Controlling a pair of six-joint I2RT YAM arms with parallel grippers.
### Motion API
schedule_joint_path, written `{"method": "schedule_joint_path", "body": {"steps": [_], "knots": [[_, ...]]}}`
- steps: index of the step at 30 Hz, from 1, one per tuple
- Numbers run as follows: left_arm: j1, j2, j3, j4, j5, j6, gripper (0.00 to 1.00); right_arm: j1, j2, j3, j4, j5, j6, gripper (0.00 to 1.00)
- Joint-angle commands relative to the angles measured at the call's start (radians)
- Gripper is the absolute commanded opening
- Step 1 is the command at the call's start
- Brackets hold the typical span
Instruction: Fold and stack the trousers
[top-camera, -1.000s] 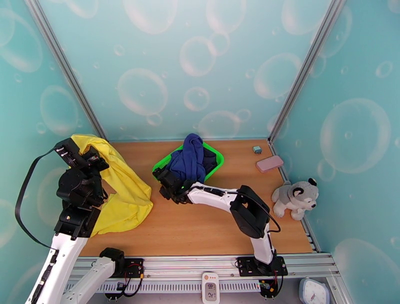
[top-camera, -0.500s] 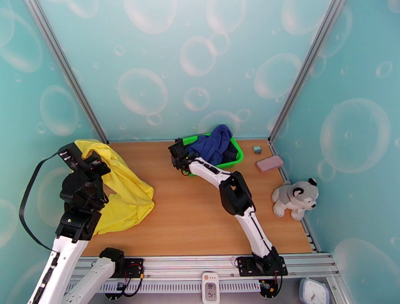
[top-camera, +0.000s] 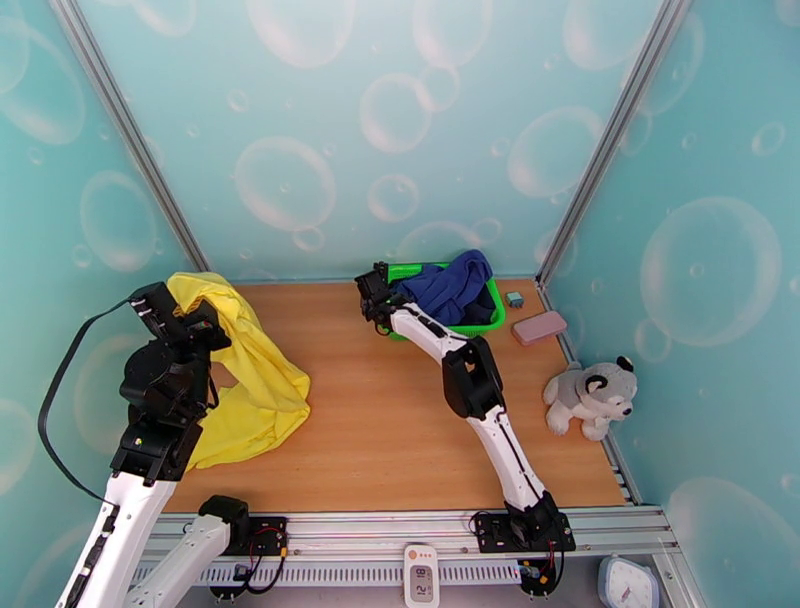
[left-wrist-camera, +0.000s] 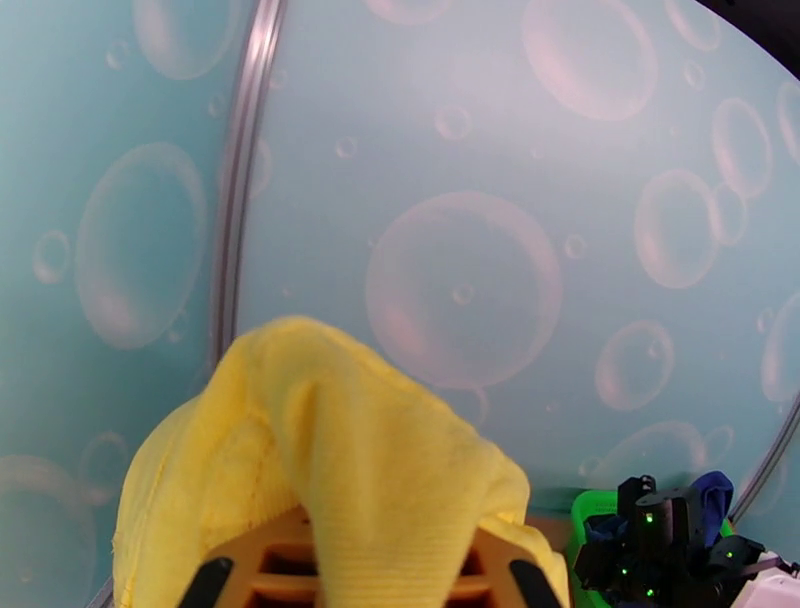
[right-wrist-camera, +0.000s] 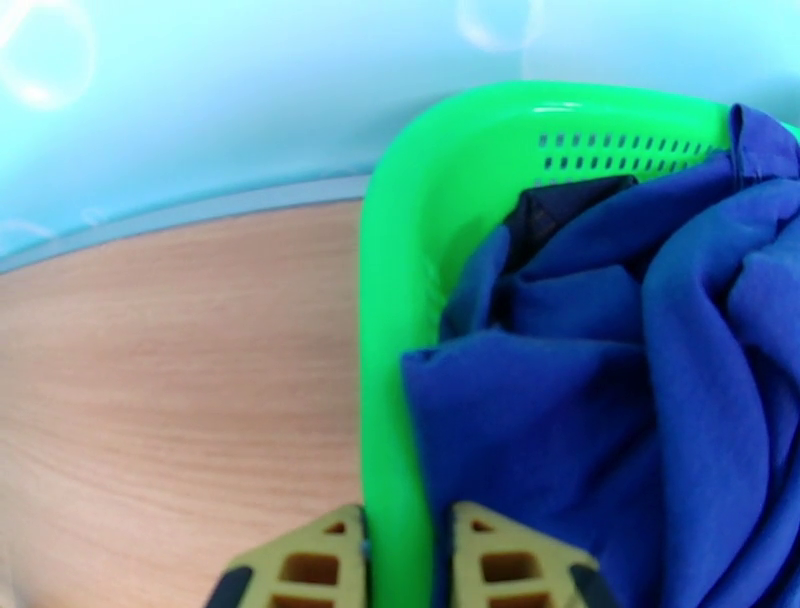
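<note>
1. Trousers (top-camera: 255, 375): bright yellow, plain soft fabric with a slightly fuzzy nap in the left wrist view (left-wrist-camera: 370, 450). They are sitting on the left side of the desk (top-camera: 400, 430). Their upper part is hanging in rounded folds from the left hand, and their lower part is lying in a crumpled heap on the wood.
2. Left hand (top-camera: 192, 322): tan ribbed fingers (left-wrist-camera: 270, 565) are standing on either side of a thick bunch of the yellow fabric. They are clamping it, and the cloth is draping over the top of them.
3. Left arm: it is rising from the near left corner with the elbow bent, and the black wrist is sitting high above the desk's left edge.
4. Basket (top-camera: 484, 323): glossy green plastic, rectangular with rounded corners and slotted walls (right-wrist-camera: 390, 260). It is resting at the far edge of the desk, right of centre.
5. Blue cloth (top-camera: 452, 283): smooth, deep blue, folded loosely (right-wrist-camera: 600, 400). It is piling above the basket rim.
6. Right hand (top-camera: 375, 290): the fingers are pinching the basket's left rim between them (right-wrist-camera: 405, 560), one outside the wall and one inside against the blue cloth.
7. Right arm: it is lying nearly straight from its base at the near edge to the basket.
8. Desk: pale wood grain, matt (right-wrist-camera: 170, 380).
9. Plush dog (top-camera: 590, 395): grey and white, furry, sitting on the desk's right edge.
10. Pink flat block (top-camera: 539, 327) and small grey-green cube (top-camera: 514, 299): both are lying just right of the basket.
</note>
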Motion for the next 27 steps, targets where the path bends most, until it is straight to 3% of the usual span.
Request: {"method": "schedule_joint_path", "body": {"steps": [1, 9, 10, 14, 15, 20, 23, 27], "knots": [[-0.003, -0.01, 0.048, 0.029, 0.109, 0.007, 0.0, -0.023, 0.045, 0.017, 0.024, -0.004, -0.002, 0.0], [-0.004, 0.018, 0.065, 0.012, 0.176, 0.012, 0.02, -0.038, 0.055, 0.02, 0.042, -0.053, -0.014, 0.0], [-0.004, 0.031, 0.076, 0.0, 0.2, 0.021, 0.02, -0.036, 0.054, 0.023, 0.049, -0.049, -0.022, 0.06], [-0.006, 0.133, 0.182, -0.108, 0.292, 0.05, 0.02, -0.025, 0.026, 0.024, 0.076, -0.019, -0.066, 0.52], [-0.005, 0.166, 0.219, -0.14, 0.291, 0.054, 0.02, -0.023, 0.007, 0.018, 0.081, -0.01, -0.076, 0.58], [-0.049, 0.27, 0.307, -0.192, 0.357, 0.058, 0.02, -0.026, -0.168, -0.086, 0.138, -0.034, -0.083, 0.76], [-0.149, 0.297, 0.291, -0.172, 0.393, 0.074, 0.05, -0.055, -0.343, -0.232, 0.193, -0.099, -0.023, 0.82], [-0.325, 0.407, 0.249, -0.134, 0.423, 0.05, 0.07, -0.164, -0.632, -0.542, 0.254, -0.227, 0.129, 0.91]]}}
